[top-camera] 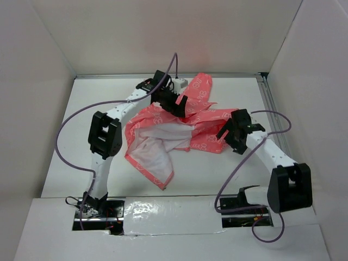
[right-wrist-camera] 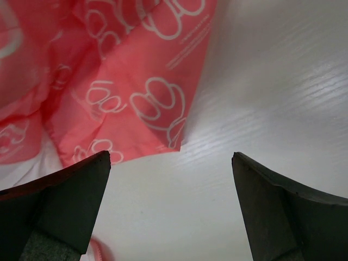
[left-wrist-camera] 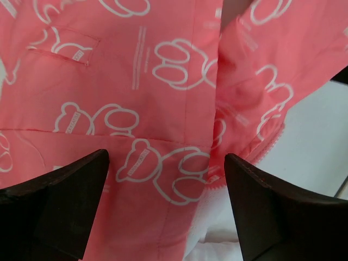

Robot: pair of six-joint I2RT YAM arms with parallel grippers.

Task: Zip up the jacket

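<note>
Left gripper (left-wrist-camera: 166,157): both dark fingers stand spread wide with nothing clamped; coral fabric of the jacket (left-wrist-camera: 163,81) fills the gap beneath them, apart from the pads as far as the left wrist view shows. Just inside the right-hand finger (left-wrist-camera: 272,217) runs a pale toothed edge (left-wrist-camera: 270,145), probably one zipper half, going away from the wrist and slightly rightward.

Right gripper (right-wrist-camera: 171,157): equally wide open and empty; bare table (right-wrist-camera: 261,81) lies between its fingers, and the jacket's nearest corner sits just beyond the gap, about midway between the two fingertips.

From above, the jacket (top-camera: 204,125) lies crumpled and open past the table's (top-camera: 109,98) middle, toward the far edge, whitish lining (top-camera: 157,142) showing; one flap trails toward the near-left, another lobe reaches the far edge; no straight front line is laid out.

The left arm looks nearer the zipper edge; the right sits at the jacket's right end. I judge the fronts need spreading first.
</note>
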